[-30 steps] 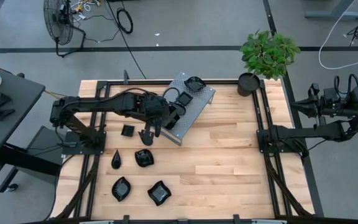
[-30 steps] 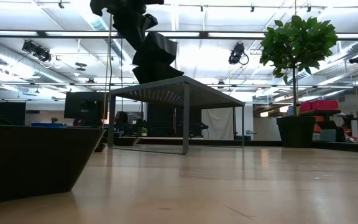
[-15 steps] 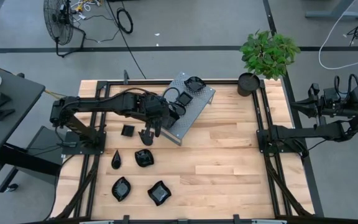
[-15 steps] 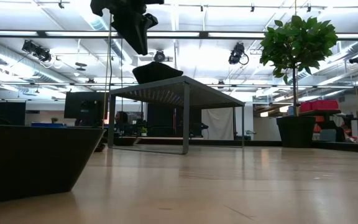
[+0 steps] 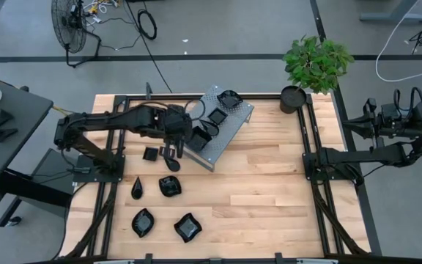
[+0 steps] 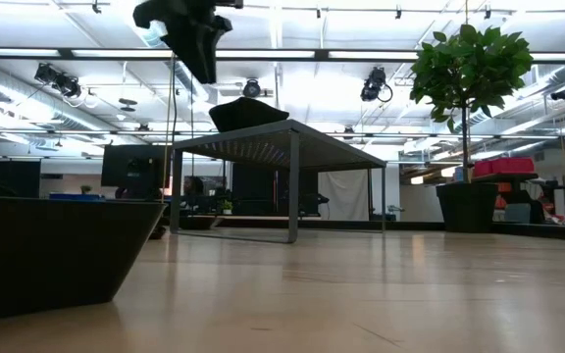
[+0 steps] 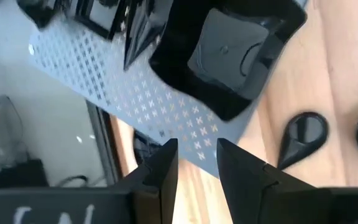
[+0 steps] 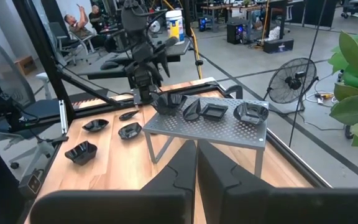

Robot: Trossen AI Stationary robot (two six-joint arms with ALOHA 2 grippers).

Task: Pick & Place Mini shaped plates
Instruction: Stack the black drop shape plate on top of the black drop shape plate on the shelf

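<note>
A perforated grey metal rack [image 5: 233,121] stands at the table's far middle. Several mini shaped plates sit on it, the nearest a square one [image 7: 229,56] at its near-left corner, also in the low view [image 6: 248,113]. More black plates lie on the wood to the left, among them a teardrop [image 5: 137,188] and a wavy one [image 5: 187,227]. My left gripper [image 7: 196,158] hangs open above and left of the square plate [image 5: 196,139], holding nothing. My right gripper [image 8: 196,168] is shut and waits at the table's right side [image 5: 349,125].
A plant [image 5: 313,66] in a round black pot [image 5: 293,99] stands at the far right corner. Dark frame rails [image 5: 310,169] run along both sides of the table. Bare wood [image 5: 269,198] spreads across the middle and right. One plate [image 6: 47,245] looms close in the low view.
My left gripper has opened and let go of the square plate on the rack's near-left corner. It has then risen and drawn back toward the table's left edge. The plate stays where it was set on the rack.
</note>
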